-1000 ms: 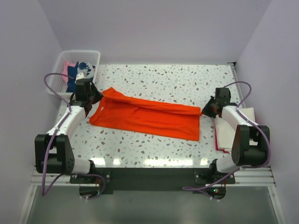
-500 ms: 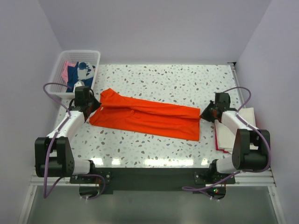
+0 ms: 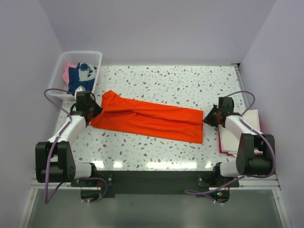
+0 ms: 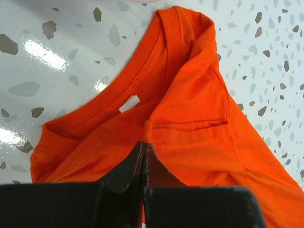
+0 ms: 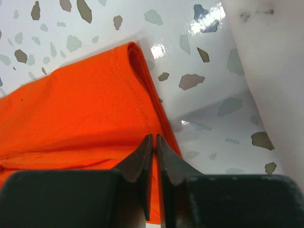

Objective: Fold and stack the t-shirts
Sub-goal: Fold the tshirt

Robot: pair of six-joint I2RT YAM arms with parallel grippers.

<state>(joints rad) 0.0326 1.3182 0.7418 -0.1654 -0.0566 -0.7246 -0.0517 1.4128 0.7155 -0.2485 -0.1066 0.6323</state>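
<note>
The bright orange t-shirt lies stretched out long across the middle of the table, collar end at the left. My left gripper is shut on a pinched fold of orange cloth just below the collar; the fingertips are pressed together. My right gripper is shut on the shirt's hem edge at the right end, and cloth shows between its fingertips. Both grippers sit low at the table.
A white mesh basket at the back left holds pink and navy blue shirts. A cream-white folded shirt lies on a red one at the right edge, and it also shows in the right wrist view.
Both grippers have moved a little toward the near edge while holding the shirt. The collar end has shifted with the left gripper, and the shirt stays stretched between them.
</note>
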